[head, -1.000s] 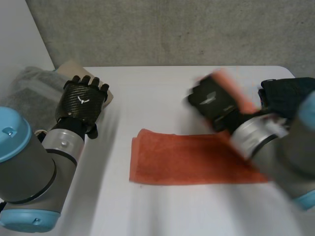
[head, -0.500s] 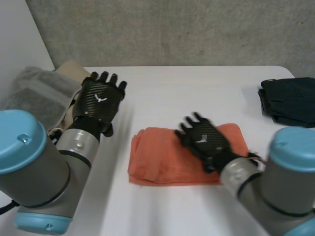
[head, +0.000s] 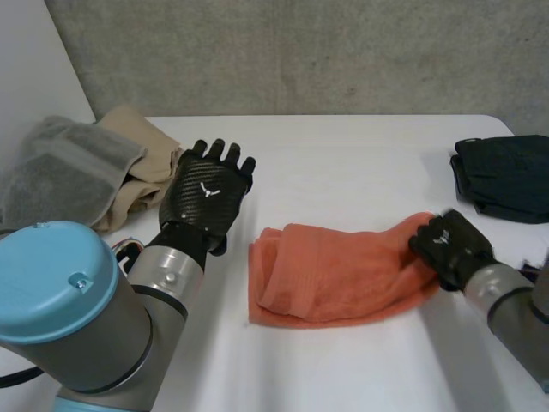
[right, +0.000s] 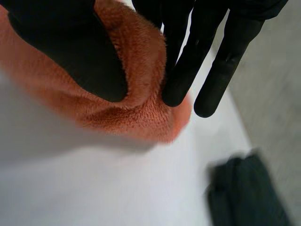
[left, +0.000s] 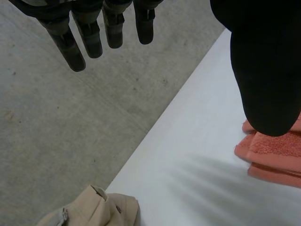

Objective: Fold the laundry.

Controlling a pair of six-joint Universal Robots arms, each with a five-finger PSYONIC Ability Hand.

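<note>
An orange towel (head: pixel 334 270) lies folded and bunched in the middle of the white table (head: pixel 343 154). My right hand (head: pixel 450 249) is at the towel's right edge. In the right wrist view its thumb (right: pixel 80 52) and fingers pinch a raised fold of the orange towel (right: pixel 136 103). My left hand (head: pixel 210 197) hovers open, fingers straight, just left of the towel's left end. In the left wrist view its fingers (left: pixel 89 33) stretch out past the table's edge, and the orange towel's corner (left: pixel 275 150) lies beside the thumb.
A grey towel (head: pixel 60 176) and a beige cloth (head: pixel 141 142) lie heaped at the table's left edge; the beige cloth (left: pixel 89 209) lies just left of my left hand. A dark cloth (head: pixel 506 176) sits at the far right, beyond my right fingertips (right: pixel 249 193).
My right hand has slid from the towel's middle to its right edge and closed on it; the towel has shifted right and bunched. The left hand has moved right, closer to the towel.
</note>
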